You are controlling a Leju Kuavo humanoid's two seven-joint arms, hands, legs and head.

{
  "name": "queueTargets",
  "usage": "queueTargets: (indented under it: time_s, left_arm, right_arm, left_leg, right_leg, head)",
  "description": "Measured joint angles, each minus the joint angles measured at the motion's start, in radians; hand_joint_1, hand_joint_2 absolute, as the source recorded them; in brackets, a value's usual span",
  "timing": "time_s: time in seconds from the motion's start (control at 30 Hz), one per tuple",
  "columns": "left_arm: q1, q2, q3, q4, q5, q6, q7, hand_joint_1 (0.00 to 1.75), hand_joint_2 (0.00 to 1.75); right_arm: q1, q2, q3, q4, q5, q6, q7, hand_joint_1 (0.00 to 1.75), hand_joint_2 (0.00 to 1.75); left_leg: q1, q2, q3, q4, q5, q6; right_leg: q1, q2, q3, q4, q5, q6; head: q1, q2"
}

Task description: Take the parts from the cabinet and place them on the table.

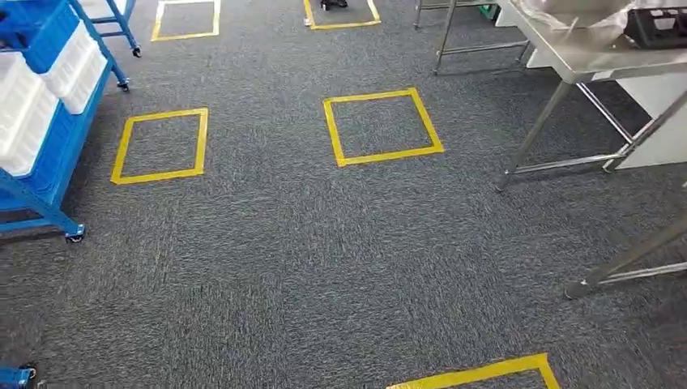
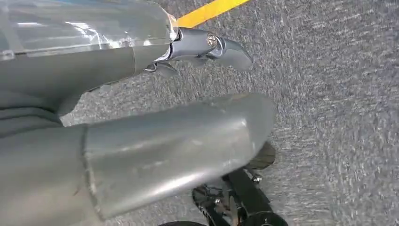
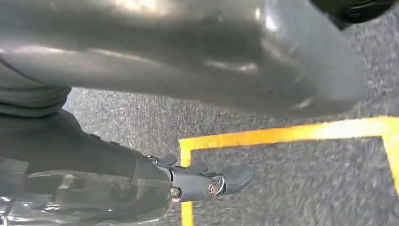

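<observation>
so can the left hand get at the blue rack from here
Probably not. The blue rack stands off at the left edge of the head view, across open carpet. The left hand hangs over the carpet in its wrist view, nothing in it, so the robot would likely need to walk closer first.

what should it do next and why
Probably turn left toward the blue rack of white bins: the left hand and right hand hang over carpet with no part plainly held.
</observation>
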Motion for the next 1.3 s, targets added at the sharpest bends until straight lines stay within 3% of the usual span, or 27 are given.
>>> queueTargets:
  time_s: [0.03, 0.07, 0.1, 0.13, 0.17, 0.23, 0.3, 0.33, 0.37, 0.43, 0.5, 0.53, 0.6, 0.63, 0.67, 0.7, 0.83, 0.87, 0.9, 0.93, 1.0, 1.03, 1.07, 1.13, 1.17, 1.2, 1.3]
  left_arm:
    - [0.0, 0.0, -0.001, 0.0, 0.0, 0.003, 0.001, 0.0, 0.0]
    - [0.0, 0.0, -0.002, 0.0, 0.0, 0.006, 0.001, 0.0, 0.0]
    - [-0.001, 0.0, -0.002, 0.0, 0.0, 0.006, 0.001, 0.0, 0.0]
    - [-0.002, 0.0, -0.003, 0.0, 0.0, 0.007, 0.001, 0.0, 0.0]
    - [-0.004, 0.0, -0.004, 0.0, 0.0, 0.008, 0.001, 0.0, 0.0]
    - [-0.009, 0.001, -0.006, 0.0, 0.0, 0.008, 0.002, 0.0, 0.0]
    - [-0.004, 0.001, -0.009, 0.0, 0.0, 0.008, 0.002, 0.0, 0.0]
    - [-0.003, 0.003, -0.01, 0.0, 0.0, 0.008, 0.002, 0.0, 0.0]
    - [-0.004, 0.003, -0.011, 0.0, 0.0, 0.008, 0.002, 0.0, 0.0]
    - [-0.014, 0.009, -0.016, 0.0, -0.002, 0.015, 0.003, 0.0, 0.0]
    - [-0.018, 0.012, -0.027, 0.0, -0.003, 0.021, 0.007, 0.0, 0.0]
    - [-0.015, 0.015, -0.031, 0.0, -0.003, 0.024, 0.01, 0.0, 0.0]
    - [-0.014, 0.022, -0.038, 0.0, -0.003, 0.027, 0.01, 0.0, 0.0]
    - [-0.016, 0.027, -0.043, 0.0, -0.004, 0.027, 0.008, 0.0, 0.0]
    - [-0.018, 0.032, -0.047, 0.0, -0.005, 0.027, 0.005, 0.0, 0.0]
    - [-0.021, 0.034, -0.05, 0.0, -0.006, 0.027, 0.004, 0.0, 0.0]
    - [-0.017, 0.05, -0.055, 0.0, -0.021, 0.027, -0.021, 0.0, 0.0]
    - [-0.016, 0.051, -0.056, 0.0, -0.019, 0.027, -0.027, 0.0, 0.0]
    - [-0.019, 0.056, -0.057, 0.0, -0.019, 0.027, -0.03, 0.0, 0.0]
    - [-0.023, 0.059, -0.059, 0.0, -0.019, 0.027, -0.033, 0.0, 0.0]
    - [-0.026, 0.064, -0.061, 0.0, -0.021, 0.026, -0.037, 0.0, 0.0]
    - [-0.025, 0.066, -0.063, 0.0, -0.021, 0.026, -0.037, 0.0, 0.0]
    - [-0.024, 0.068, -0.066, 0.0, -0.022, 0.026, -0.037, 0.0, 0.0]
    - [-0.026, 0.071, -0.071, 0.0, -0.022, 0.024, -0.039, 0.0, 0.0]
    - [-0.027, 0.072, -0.072, 0.0, -0.022, 0.024, -0.04, 0.0, 0.0]
    - [-0.03, 0.072, -0.074, 0.0, -0.023, 0.024, -0.041, 0.0, 0.0]
    - [-0.029, 0.079, -0.076, -0.001, -0.032, 0.024, -0.044, 0.0, 0.0]
  right_arm:
    - [-0.006, -0.005, -0.005, 0.017, 0.01, -0.005, -0.01, 0.0, 0.0]
    - [-0.011, -0.012, -0.008, 0.032, 0.016, -0.01, -0.02, 0.0, 0.0]
    - [-0.016, -0.019, -0.012, 0.047, 0.022, -0.015, -0.028, 0.0, 0.0]
    - [-0.021, -0.024, -0.015, 0.062, 0.025, -0.019, -0.034, 0.0, 0.0]
    - [-0.027, -0.03, -0.021, 0.075, 0.027, -0.02, -0.037, 0.0, 0.0]
    - [-0.035, -0.032, -0.028, 0.092, 0.028, -0.022, -0.039, 0.0, 0.0]
    - [-0.047, -0.041, -0.029, 0.104, 0.033, -0.026, -0.042, 0.0, 0.0]
    - [-0.05, -0.042, -0.029, 0.111, 0.035, -0.029, -0.045, 0.0, 0.0]
    - [-0.051, -0.046, -0.03, 0.123, 0.041, -0.037, -0.05, 0.0, 0.0]
    - [-0.055, -0.058, -0.033, 0.156, 0.057, -0.066, -0.064, 0.0, 0.0]
    - [-0.068, -0.085, -0.035, 0.216, 0.092, -0.113, -0.091, 0.0, 0.0]
    - [-0.078, -0.102, -0.035, 0.252, 0.108, -0.135, -0.11, 0.0, 0.0]
    - [-0.092, -0.127, -0.034, 0.3, 0.121, -0.146, -0.152, 0.0, 0.0]
    - [-0.099, -0.14, -0.029, 0.329, 0.132, -0.145, -0.186, 0.0, 0.0]
    - [-0.104, -0.15, -0.026, 0.352, 0.138, -0.143, -0.211, 0.0, 0.0]
    - [-0.107, -0.161, -0.024, 0.368, 0.144, -0.14, -0.226, 0.0, 0.0]
    - [-0.133, -0.206, 0.007, 0.432, 0.188, -0.127, -0.304, 0.0, 0.0]
    - [-0.134, -0.217, 0.016, 0.444, 0.193, -0.128, -0.315, 0.0, 0.0]
    - [-0.136, -0.225, 0.022, 0.454, 0.2, -0.131, -0.327, 0.0, 0.0]
    - [-0.138, -0.231, 0.029, 0.464, 0.206, -0.135, -0.333, 0.0, 0.0]
    - [-0.145, -0.249, 0.044, 0.477, 0.215, -0.146, -0.341, 0.0, 0.0]
    - [-0.15, -0.257, 0.051, 0.479, 0.219, -0.151, -0.342, 0.0, 0.0]
    - [-0.156, -0.264, 0.059, 0.481, 0.222, -0.155, -0.343, 0.0, 0.0]
    - [-0.17, -0.277, 0.074, 0.483, 0.224, -0.16, -0.345, 0.0, 0.0]
    - [-0.178, -0.282, 0.079, 0.483, 0.226, -0.162, -0.347, 0.0, 0.0]
    - [-0.182, -0.288, 0.083, 0.483, 0.226, -0.163, -0.348, 0.0, 0.0]
    - [-0.203, -0.297, 0.103, 0.482, 0.229, -0.164, -0.35, 0.0, 0.0]
  left_leg:
    - [0.0, -0.015, 0.002, 0.0, 0.0, 0.0]
    - [0.0, -0.031, 0.004, 0.001, -0.001, -0.002]
    - [0.001, -0.045, 0.006, 0.004, -0.002, -0.004]
    - [0.002, -0.058, 0.007, 0.008, -0.005, -0.008]
    - [0.0, -0.068, 0.001, 0.013, -0.008, -0.014]
    - [0.002, -0.088, -0.007, 0.018, -0.006, -0.027]
    - [0.006, -0.11, -0.013, 0.011, -0.001, -0.042]
    - [0.009, -0.105, -0.013, 0.019, -0.008, -0.046]
    - [0.004, -0.047, -0.024, 0.048, -0.028, -0.046]
    - [0.006, 0.007, -0.093, 0.189, -0.106, -0.053]
    - [0.008, 0.018, -0.155, 0.32, -0.15, -0.057]
    - [0.008, 0.022, -0.155, 0.321, -0.135, -0.058]
    - [0.009, 0.029, -0.096, 0.207, -0.069, -0.057]
    - [0.009, 0.05, -0.037, 0.097, -0.022, -0.054]
    - [0.006, 0.091, 0.0, 0.025, -0.016, -0.05]
    - [-0.001, 0.093, -0.002, 0.02, -0.018, -0.043]
    - [0.0, 0.05, -0.004, 0.008, -0.008, -0.019]
    - [0.004, 0.042, 0.005, 0.002, -0.001, -0.012]
    - [0.005, 0.037, 0.004, 0.0, 0.002, -0.003]
    - [0.004, 0.029, 0.001, 0.0, 0.003, -0.001]
    - [0.001, 0.009, -0.002, 0.0, 0.003, 0.001]
    - [-0.001, -0.001, -0.001, 0.0, 0.003, 0.001]
    - [-0.001, -0.011, 0.001, 0.001, 0.003, 0.0]
    - [0.0, -0.032, 0.007, 0.004, 0.0, -0.003]
    - [0.0, -0.04, 0.006, 0.007, -0.003, -0.007]
    - [-0.007, -0.048, 0.001, 0.016, -0.008, -0.013]
    - [-0.001, -0.069, -0.006, 0.013, -0.003, -0.03]
  right_leg:
    - [-0.001, 0.0, -0.004, -0.007, 0.027, 0.0]
    - [-0.004, 0.002, 0.015, -0.065, 0.078, 0.0]
    - [-0.007, 0.008, 0.049, -0.148, 0.132, -0.002]
    - [-0.01, 0.035, 0.086, -0.237, 0.181, -0.003]
    - [-0.013, 0.089, 0.1, -0.271, 0.17, -0.006]
    - [-0.009, 0.072, 0.098, -0.278, 0.174, -0.009]
    - [-0.006, 0.053, 0.102, -0.282, 0.177, -0.02]
    - [-0.014, 0.037, 0.106, -0.294, 0.185, -0.031]
    - [-0.01, 0.025, 0.109, -0.298, 0.184, -0.039]
    - [-0.003, -0.004, 0.109, -0.298, 0.183, -0.044]
    - [0.0, -0.034, 0.107, -0.296, 0.181, -0.047]
    - [0.0, -0.047, 0.108, -0.296, 0.179, -0.047]
    - [0.0, -0.068, 0.111, -0.295, 0.177, -0.044]
    - [0.0, -0.08, 0.115, -0.294, 0.174, -0.04]
    - [0.003, -0.09, 0.119, -0.293, 0.171, -0.035]
    - [0.009, -0.096, 0.119, -0.291, 0.167, -0.029]
    - [0.009, -0.128, 0.132, -0.298, 0.164, -0.008]
    - [0.0, -0.089, 0.13, -0.282, 0.15, -0.002]
    - [-0.002, -0.043, 0.11, -0.239, 0.115, -0.002]
    - [-0.003, -0.017, 0.072, -0.164, 0.071, -0.002]
    - [-0.004, -0.002, -0.008, -0.007, 0.009, 0.001]
    - [-0.004, -0.001, -0.027, 0.02, 0.016, 0.001]
    - [-0.005, 0.0, -0.019, -0.006, 0.049, 0.0]
    - [-0.005, 0.008, 0.047, -0.16, 0.151, -0.005]
    - [-0.007, 0.036, 0.082, -0.246, 0.196, -0.008]
    - [-0.005, 0.064, 0.094, -0.277, 0.183, -0.009]
    - [-0.002, 0.044, 0.091, -0.279, 0.185, -0.016]
  head:
    - [0.0, 0.0]
    - [0.0, 0.0]
    - [0.0, 0.0]
    - [0.0, 0.0]
    - [-0.001, 0.0]
    - [-0.001, 0.0]
    - [-0.001, 0.0]
    - [-0.002, 0.0]
    - [-0.003, 0.0]
    - [-0.01, 0.0]
    - [-0.01, 0.0]
    - [-0.011, 0.0]
    - [-0.011, 0.0]
    - [-0.011, 0.0]
    - [-0.011, 0.0]
    - [-0.011, 0.0]
    - [-0.008, 0.0]
    - [-0.008, 0.0]
    - [-0.004, 0.0]
    - [0.0, 0.0]
    - [0.0, 0.0]
    - [0.001, 0.0]
    - [0.0, 0.0]
    - [0.001, 0.0]
    - [0.002, 0.0]
    - [0.002, 0.0]
    - [0.001, 0.0]
